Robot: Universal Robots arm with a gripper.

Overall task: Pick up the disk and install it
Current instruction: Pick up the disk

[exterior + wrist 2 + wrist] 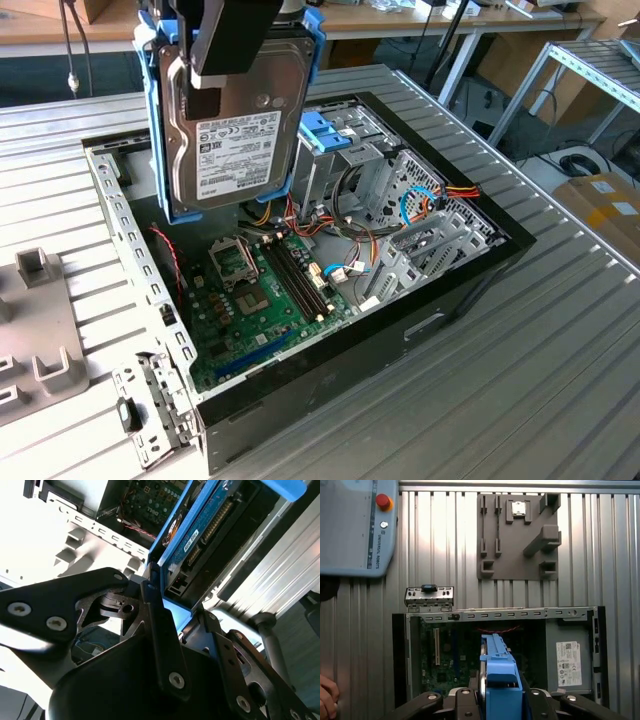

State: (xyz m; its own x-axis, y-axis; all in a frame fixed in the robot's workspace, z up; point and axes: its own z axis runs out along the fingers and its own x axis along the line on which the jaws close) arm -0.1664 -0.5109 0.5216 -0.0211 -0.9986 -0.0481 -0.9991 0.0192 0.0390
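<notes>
The disk (pixel 235 120), a silver-grey drive with a white label in a light-blue carrier frame, hangs upright above the open computer case (pixel 120 215). My gripper (pixel 222 62) is shut on its upper part, at the top of the exterior view. In the second wrist view the black fingers (pixel 159 611) clamp the disk (pixel 220 520) by its blue frame. In the first wrist view the disk's blue edge (pixel 499 680) stands between the fingers (pixel 463 701), over the case's motherboard (pixel 450 665).
Inside the case are a motherboard (pixel 265 290), coloured cables (pixel 420 200), a drive cage with a blue bracket (pixel 328 130) and a grey box with a white label (pixel 570 662). A grey fixture plate (pixel 520 535), a teach pendant (pixel 355 525) and a hand (pixel 327 700) are nearby.
</notes>
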